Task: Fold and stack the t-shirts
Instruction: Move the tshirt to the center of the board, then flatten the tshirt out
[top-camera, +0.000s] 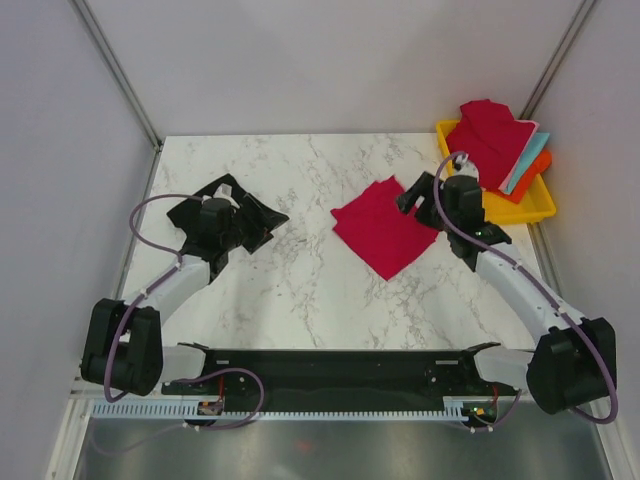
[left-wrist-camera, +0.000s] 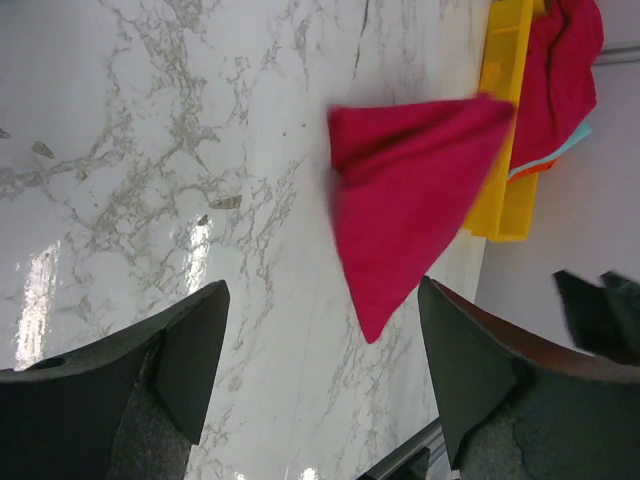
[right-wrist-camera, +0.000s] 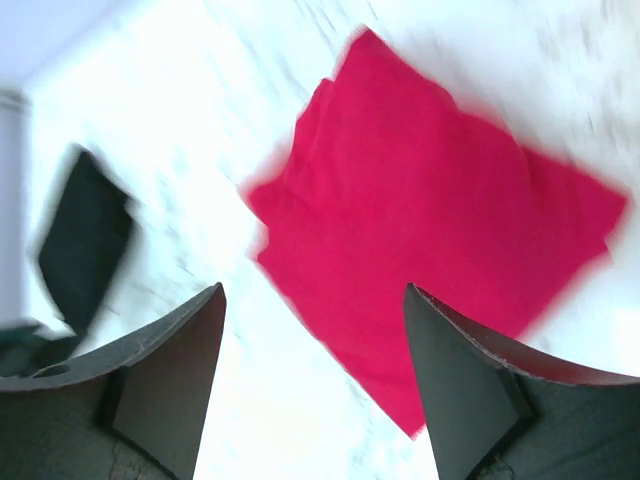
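A folded crimson t-shirt (top-camera: 385, 230) lies flat mid-table, lying as a diamond. My right gripper (top-camera: 412, 197) hovers open over its right corner with nothing between its fingers; the right wrist view shows the same shirt (right-wrist-camera: 430, 230) beneath my right gripper (right-wrist-camera: 315, 380). A crumpled black t-shirt (top-camera: 262, 218) lies at the left, under my open, empty left gripper (top-camera: 238, 218). In the left wrist view my left gripper (left-wrist-camera: 320, 370) faces the crimson shirt (left-wrist-camera: 410, 200) across bare marble. More t-shirts are piled in the tray: crimson (top-camera: 490, 135), teal (top-camera: 525, 160) and orange (top-camera: 538, 168).
The yellow plastic tray (top-camera: 515, 210) stands at the table's back right corner, close to the right wall. Grey walls close in the table on the left, back and right. The black shirt (right-wrist-camera: 85, 235) shows blurred at the left of the right wrist view.
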